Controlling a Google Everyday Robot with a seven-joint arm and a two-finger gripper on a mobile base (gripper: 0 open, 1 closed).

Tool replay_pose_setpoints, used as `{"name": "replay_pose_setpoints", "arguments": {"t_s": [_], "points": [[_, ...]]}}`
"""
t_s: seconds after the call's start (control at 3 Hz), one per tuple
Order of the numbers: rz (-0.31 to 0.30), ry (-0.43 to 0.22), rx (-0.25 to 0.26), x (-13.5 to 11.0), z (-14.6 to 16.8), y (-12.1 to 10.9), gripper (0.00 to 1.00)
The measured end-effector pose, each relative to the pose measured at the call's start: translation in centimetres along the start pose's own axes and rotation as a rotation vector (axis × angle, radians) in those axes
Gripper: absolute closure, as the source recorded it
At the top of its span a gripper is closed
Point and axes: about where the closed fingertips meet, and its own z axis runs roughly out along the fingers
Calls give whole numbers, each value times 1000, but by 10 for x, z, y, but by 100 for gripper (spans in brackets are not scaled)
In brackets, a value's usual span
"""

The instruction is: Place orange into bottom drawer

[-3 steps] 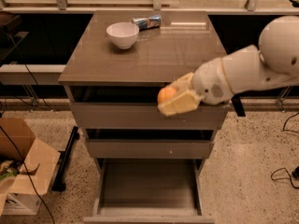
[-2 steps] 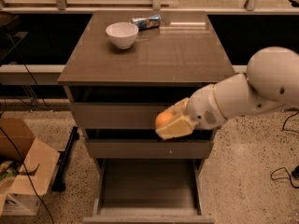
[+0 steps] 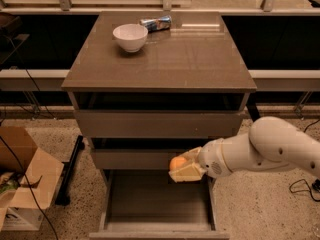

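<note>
End effector [image 3: 184, 170], clasping the orange [image 3: 177, 162], hangs above the open bottom drawer [image 3: 150, 199]; lowering near the tray floor before letting go should stop it rolling

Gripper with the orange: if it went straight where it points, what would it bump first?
The gripper, shut on the orange, points toward the picture's left over the open bottom drawer. The way looks free; it might meet the drawer's left wall first, but depth is unclear.
</note>
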Motion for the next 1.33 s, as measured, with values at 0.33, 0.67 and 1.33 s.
{"name": "replay_pose_setpoints", "arguments": {"t_s": [0.33,0.67,1.33], "points": [[102,-43,26,52,28,-27,100],[121,-51,26,59,35,-32,100],[137,2,38,70,89,-49,100]]}}
